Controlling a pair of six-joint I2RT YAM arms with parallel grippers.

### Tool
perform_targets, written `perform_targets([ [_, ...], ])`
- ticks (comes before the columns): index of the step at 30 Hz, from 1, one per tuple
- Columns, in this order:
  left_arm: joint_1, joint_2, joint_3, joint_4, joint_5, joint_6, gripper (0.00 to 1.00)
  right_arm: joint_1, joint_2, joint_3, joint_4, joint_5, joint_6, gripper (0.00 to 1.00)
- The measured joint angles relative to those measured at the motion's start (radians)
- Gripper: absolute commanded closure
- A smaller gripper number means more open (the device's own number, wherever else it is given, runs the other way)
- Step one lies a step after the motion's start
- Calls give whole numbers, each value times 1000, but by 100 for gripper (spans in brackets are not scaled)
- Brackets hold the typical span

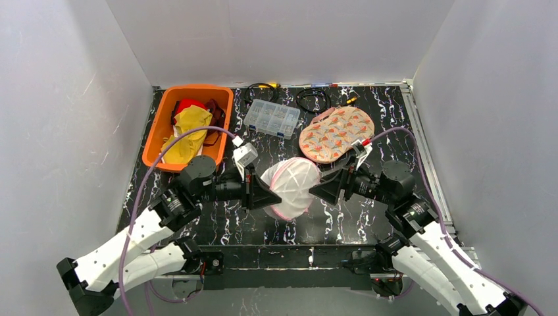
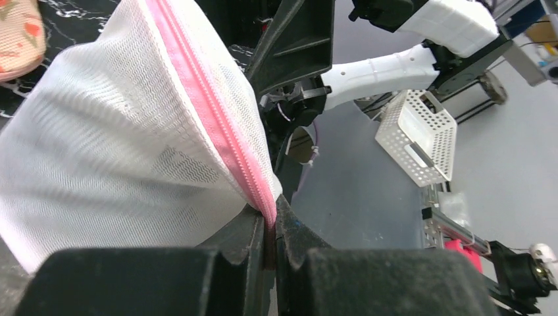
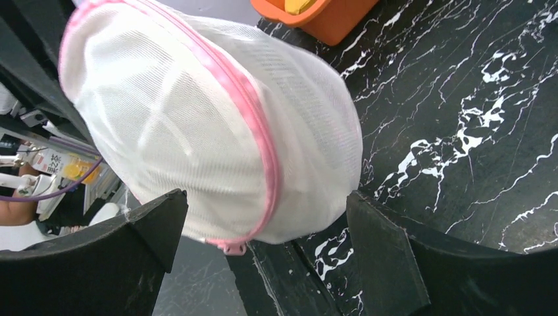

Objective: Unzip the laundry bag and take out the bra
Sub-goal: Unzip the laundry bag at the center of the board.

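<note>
The white mesh laundry bag (image 1: pixel 291 187) with a pink zipper is held up above the table centre, between the two grippers. My left gripper (image 1: pixel 268 196) is shut on the bag's pink zipper edge (image 2: pixel 266 204) at its left side. My right gripper (image 1: pixel 317 189) is open at the bag's right side, its fingers (image 3: pixel 154 227) apart on either side of the bag's lower end. The pink zipper pull (image 3: pixel 234 247) hangs at the bag's bottom between them. The zipper looks closed. The bra is hidden inside the bag.
An orange bin (image 1: pixel 189 125) of clothes stands at the back left. A clear compartment box (image 1: pixel 272 118) and a patterned oven mitt (image 1: pixel 336 133) lie at the back. Black cables (image 1: pixel 312 99) lie along the back edge.
</note>
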Motion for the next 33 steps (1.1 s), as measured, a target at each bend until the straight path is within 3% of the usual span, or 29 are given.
perform_targets([
  [7, 144, 76, -159, 259, 255, -130, 100, 0, -66, -73, 43, 32, 24, 1],
  [14, 159, 181, -203, 387, 377, -196, 100, 0, -38, -141, 85, 31, 52, 3],
  [23, 163, 181, -203, 444, 420, -225, 100, 0, -27, -188, 142, 21, 90, 17],
  [33, 165, 162, -206, 485, 446, -275, 100, 0, -58, -265, 283, -63, 158, 15],
])
